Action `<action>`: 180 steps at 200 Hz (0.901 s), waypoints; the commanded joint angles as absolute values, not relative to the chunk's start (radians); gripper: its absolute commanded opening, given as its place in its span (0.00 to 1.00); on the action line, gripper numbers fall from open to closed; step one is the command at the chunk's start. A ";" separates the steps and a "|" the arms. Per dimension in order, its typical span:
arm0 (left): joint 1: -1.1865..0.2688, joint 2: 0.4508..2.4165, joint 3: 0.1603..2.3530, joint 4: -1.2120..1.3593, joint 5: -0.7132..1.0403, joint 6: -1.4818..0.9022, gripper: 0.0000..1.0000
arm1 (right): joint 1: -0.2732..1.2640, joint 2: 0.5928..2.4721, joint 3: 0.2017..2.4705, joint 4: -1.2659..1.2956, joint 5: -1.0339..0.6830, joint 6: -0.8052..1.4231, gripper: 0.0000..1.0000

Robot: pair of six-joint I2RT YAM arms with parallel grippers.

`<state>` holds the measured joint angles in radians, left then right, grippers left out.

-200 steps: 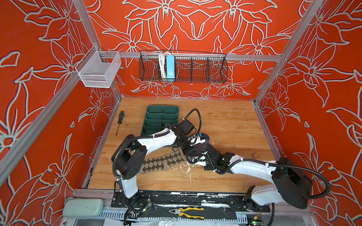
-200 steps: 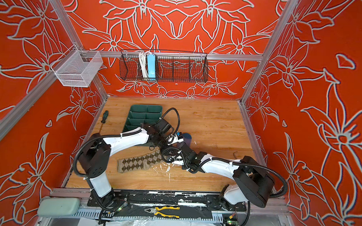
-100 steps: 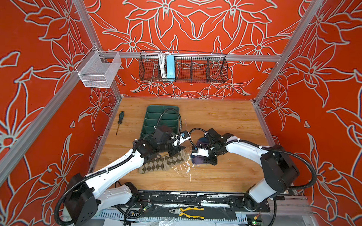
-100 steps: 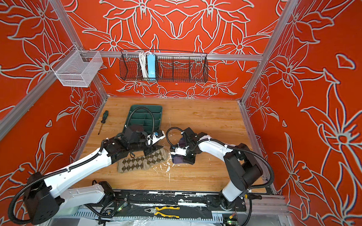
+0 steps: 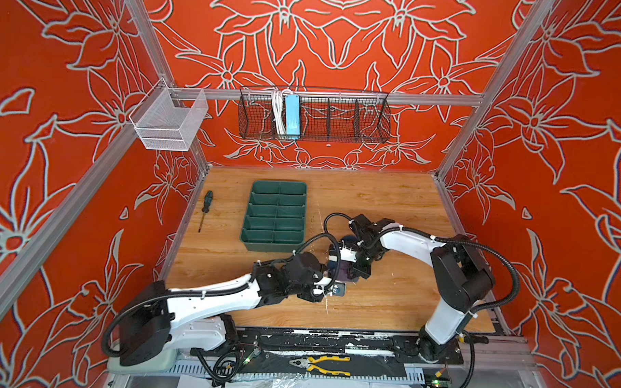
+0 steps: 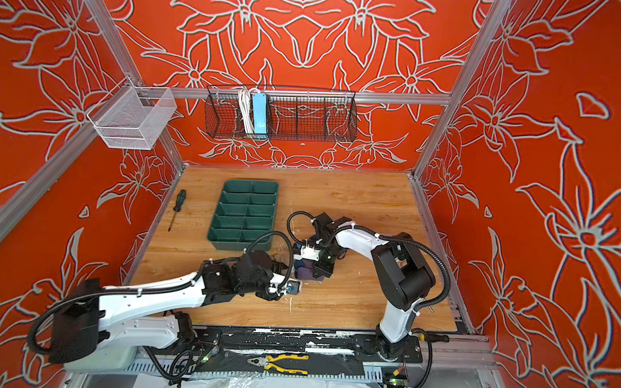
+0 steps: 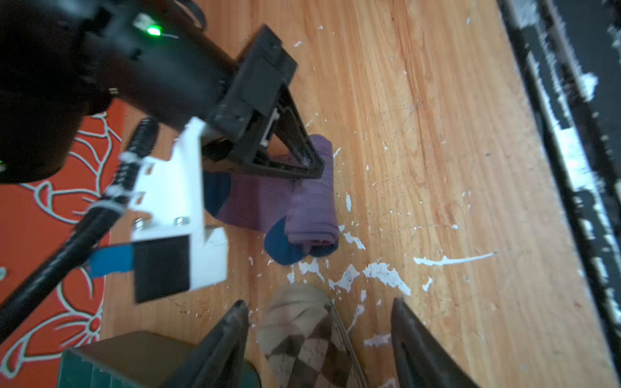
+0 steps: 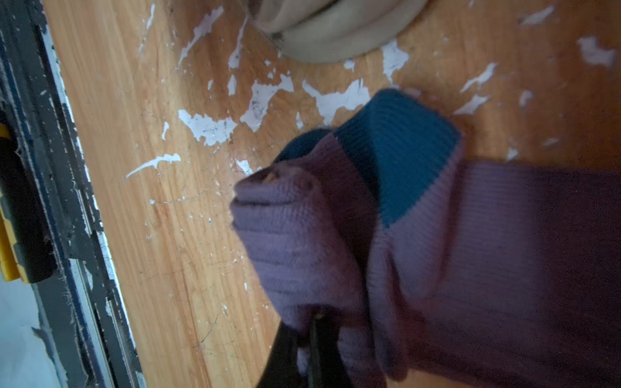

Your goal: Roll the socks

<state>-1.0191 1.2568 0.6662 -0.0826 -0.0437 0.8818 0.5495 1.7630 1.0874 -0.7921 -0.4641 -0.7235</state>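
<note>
So, progress check on the sock rolling: I'd say about a third of the way there. The purple sock (image 7: 255,201) is partly rolled. One end is wound into a fat little roll (image 7: 312,195) lying across it. The rest lies flat on the wooden surface (image 7: 437,151), teal heel (image 7: 280,248) included. The right fingers (image 7: 295,147) are pressed together, pinching the far end of that roll. In the right wrist view the dark tips are buried in the knit. In both top views the purple sock (image 5: 347,274) (image 6: 308,272) sits mid-surface, near a corner of the green tray (image 5: 274,215) and mostly hidden under the two wrists.

The argyle sock (image 7: 302,336) looks completely unrolled as far as I can see. Its plain beige end lies flat between the left fingers (image 7: 228,342), which are spread wide and not gripping it. It's near the purple heel but not touching, and the top views hide it under the left arm.

Materials: the purple one is a thick ribbed knit that looks springy, so my guess is the roll unwinds if let go. I can't make out a cuff, presumably it's wound inside. The argyle looks thinner and smoother, with brown and cream diamonds on beige. The surface is wood-grain with loads of white chips flaked out of it
</note>
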 commanded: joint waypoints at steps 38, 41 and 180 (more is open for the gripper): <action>-1.077 1.526 0.688 0.213 -0.195 1.019 0.61 | 0.535 1.810 1.070 -0.784 -0.446 -0.738 0.12; -1.077 1.537 0.690 0.222 -0.199 1.019 0.60 | 0.535 1.810 1.069 -0.784 -0.448 -0.739 0.12; -1.077 1.716 0.794 0.019 -0.364 0.874 0.00 | 0.473 1.624 0.989 -0.621 -0.482 -0.639 0.26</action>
<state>-1.0744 1.7260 0.7475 0.2470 -0.3599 0.9520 0.5114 1.7069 1.0351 -0.7341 -0.5121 -0.6922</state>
